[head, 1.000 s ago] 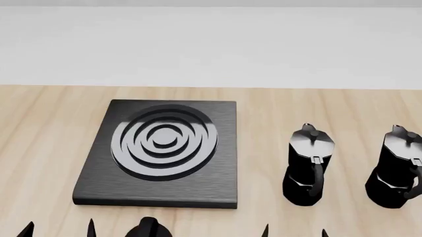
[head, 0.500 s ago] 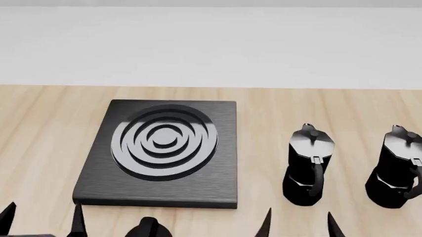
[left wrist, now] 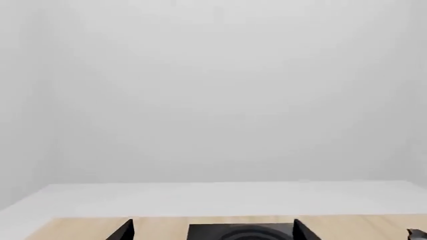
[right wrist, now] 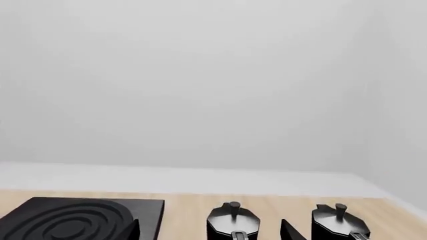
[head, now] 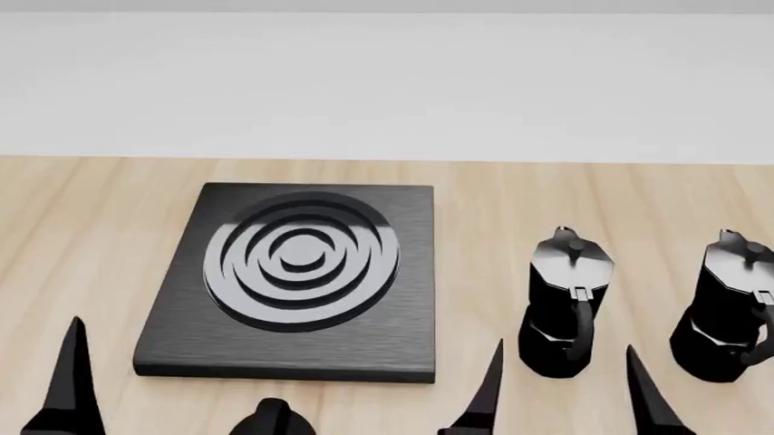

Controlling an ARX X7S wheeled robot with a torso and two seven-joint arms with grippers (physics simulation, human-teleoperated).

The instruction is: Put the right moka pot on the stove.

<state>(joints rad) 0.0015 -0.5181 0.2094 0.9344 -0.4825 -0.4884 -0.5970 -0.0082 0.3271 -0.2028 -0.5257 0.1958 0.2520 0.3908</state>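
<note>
Nothing done yet. Stove [head: 290,281], centre-left of the head view, has a bare burner. Right moka pot [head: 728,308] sits on the table at the right edge, twin pot [head: 566,304] just beside it. Right gripper [head: 566,385] at lower right: fingers apart, empty. Left gripper [head: 75,381] at lower left: one fingertip visible, spread can't tell. Grasp, carry and placement remain.

right moka pot [head: 730,308]: glossy black, grey-sheened lid | stove [head: 290,281]: brushed dark-grey, silvery rings | table [head: 97,227]: pale wood grain

Both grippers, left [head: 151,381] and right [head: 563,385], hover with fingers spread.
</note>
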